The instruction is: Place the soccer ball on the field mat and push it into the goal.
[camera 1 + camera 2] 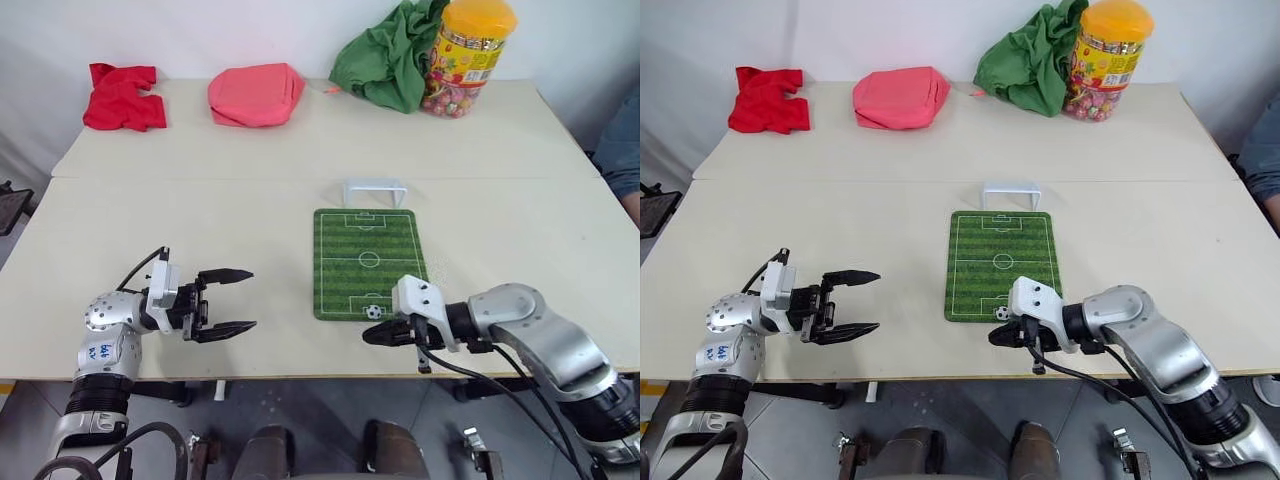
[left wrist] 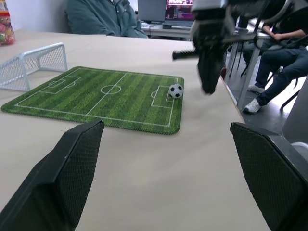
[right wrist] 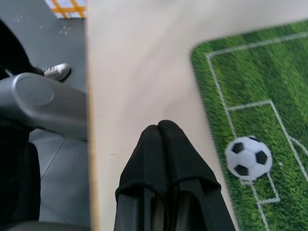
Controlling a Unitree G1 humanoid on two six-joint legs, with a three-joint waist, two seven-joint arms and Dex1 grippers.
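The right gripper (image 1: 377, 335) has its two black fingers (image 3: 161, 144) pressed together with nothing between them, forming a single blunt tip. It hangs over the bare table just off the near edge of the field mat (image 1: 365, 262), pointing toward the robot's left. The soccer ball (image 1: 374, 312) sits on the mat, in the near penalty box, just beyond that tip and free of it (in the right wrist view it lies a little to the side of the closed fingers, on the grass print).

The goal (image 1: 373, 190) stands on the table at the mat's far short edge, its mouth facing the ball. The mat's long axis runs straight away from the robot, so ball and goal lie almost on one line down the pitch, with the gripper at the near end of that line. A push would likely have to go away from the robot, along the mat's length.

The left gripper (image 1: 228, 301) has its fingers spread wide and empty, over the table well to the left of the mat. The right arm is clearly the nearer one.
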